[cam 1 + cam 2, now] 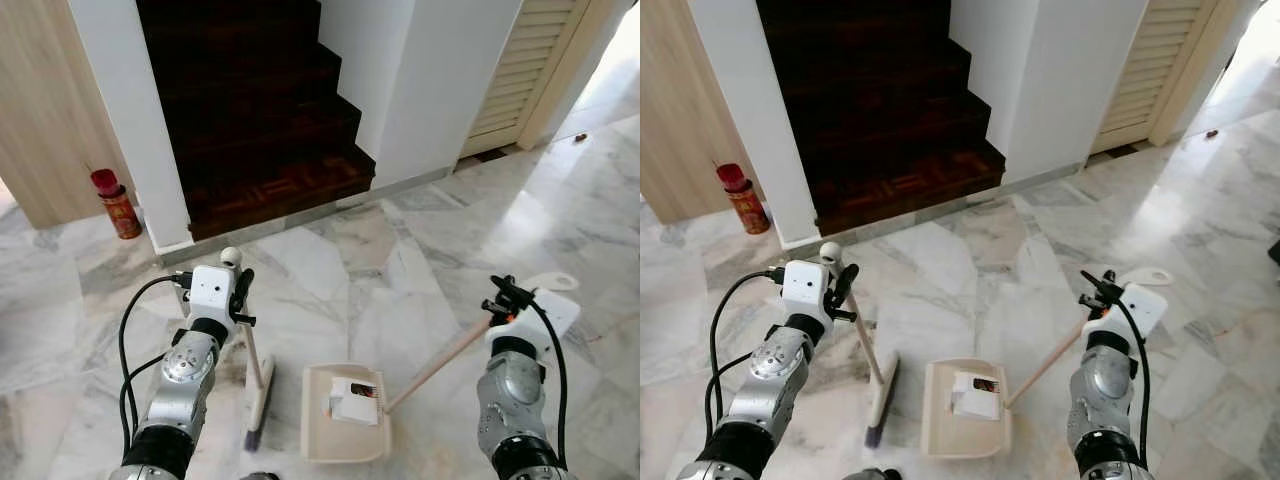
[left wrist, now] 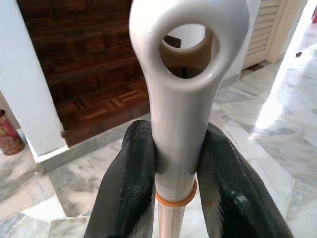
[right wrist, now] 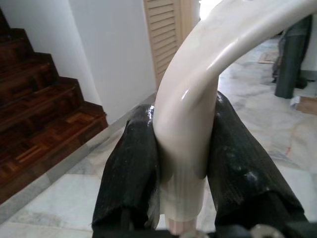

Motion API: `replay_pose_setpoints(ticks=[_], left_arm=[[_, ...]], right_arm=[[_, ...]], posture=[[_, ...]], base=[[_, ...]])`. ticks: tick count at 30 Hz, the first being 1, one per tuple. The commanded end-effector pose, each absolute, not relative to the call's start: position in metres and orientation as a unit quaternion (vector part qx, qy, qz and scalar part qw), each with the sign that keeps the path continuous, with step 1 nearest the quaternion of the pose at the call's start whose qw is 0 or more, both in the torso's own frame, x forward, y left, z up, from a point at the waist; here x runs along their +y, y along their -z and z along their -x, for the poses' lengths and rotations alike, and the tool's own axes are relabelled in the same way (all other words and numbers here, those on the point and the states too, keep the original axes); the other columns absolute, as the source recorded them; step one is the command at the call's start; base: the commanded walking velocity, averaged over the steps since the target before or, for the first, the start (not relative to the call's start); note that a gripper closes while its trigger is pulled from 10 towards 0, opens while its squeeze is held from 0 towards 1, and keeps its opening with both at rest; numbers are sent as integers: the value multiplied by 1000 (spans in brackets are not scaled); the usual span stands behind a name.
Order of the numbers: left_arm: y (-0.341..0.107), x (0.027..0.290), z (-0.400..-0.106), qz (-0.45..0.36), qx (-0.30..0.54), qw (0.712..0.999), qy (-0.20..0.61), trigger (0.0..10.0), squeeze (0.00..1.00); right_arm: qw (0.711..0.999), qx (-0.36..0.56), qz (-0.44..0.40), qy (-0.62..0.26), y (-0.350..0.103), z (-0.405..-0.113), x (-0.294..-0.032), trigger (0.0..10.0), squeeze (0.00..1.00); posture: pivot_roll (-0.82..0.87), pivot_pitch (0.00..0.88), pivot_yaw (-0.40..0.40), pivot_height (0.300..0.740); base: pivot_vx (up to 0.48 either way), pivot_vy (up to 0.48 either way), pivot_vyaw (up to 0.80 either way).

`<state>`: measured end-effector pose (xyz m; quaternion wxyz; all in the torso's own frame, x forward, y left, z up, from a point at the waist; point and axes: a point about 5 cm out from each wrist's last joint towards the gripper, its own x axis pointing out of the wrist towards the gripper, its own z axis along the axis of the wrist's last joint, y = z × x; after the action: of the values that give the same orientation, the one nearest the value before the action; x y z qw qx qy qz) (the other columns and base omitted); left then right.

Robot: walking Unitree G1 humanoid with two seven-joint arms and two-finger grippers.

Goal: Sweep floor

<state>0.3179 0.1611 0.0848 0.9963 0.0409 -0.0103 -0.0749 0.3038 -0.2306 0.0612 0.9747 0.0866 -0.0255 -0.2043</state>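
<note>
A: What is being shown, from the biggest thing down?

B: A marble floor is being looked down on, with a dark wooden staircase ahead, a louvred door beyond it on the right, and a red tin standing by the wall on the left. Nearer the robot, 2 tools are being held over the floor.

A: Which tools, and how are they being held?

B: A broom is being held by the left gripper; its 2 fingers are being pressed against the white handle just below the hanging hole. The brush end is resting on the floor just beside the dustpan. The dustpan's long handle is being pinched by the right gripper, close to the curved top, and the pan is lying flat on the floor between the arms.

A: Is anything being carried in the pan?

B: A small white carton or scrap of paper is lying inside it, toward the handle side.

A: Which step is being worked on?

B: By judgement, collecting is being done: litter is already sitting in the pan, and the broom is being kept beside its open edge.

A: What is being called for next?

B: Probably the brush is to be drawn toward the pan's lip while the pan is being held steady and flat, so nothing is being pushed underneath it.
</note>
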Motion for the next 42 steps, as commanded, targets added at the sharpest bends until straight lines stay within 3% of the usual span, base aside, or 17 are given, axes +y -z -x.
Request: replay_pose_setpoints(ticks=[1,7,42], left_arm=[[-98,160,-322,-42,-40,996,73,10000,0],[-98,161,-321,-43,-40,996,69,10000,0],[-103,160,-323,-44,-46,995,76,10000,0]], right_arm=[[973,-56,-89,205,-76,-310,-234,10000,0],[975,-56,-82,199,-76,-311,-232,10000,0],[975,-49,-103,193,-76,-314,-230,10000,0]], posture=[[214,51,-88,740],[217,53,-90,740],[226,11,-86,740]], base=[[0,296,0],[0,314,493],[0,313,0]])
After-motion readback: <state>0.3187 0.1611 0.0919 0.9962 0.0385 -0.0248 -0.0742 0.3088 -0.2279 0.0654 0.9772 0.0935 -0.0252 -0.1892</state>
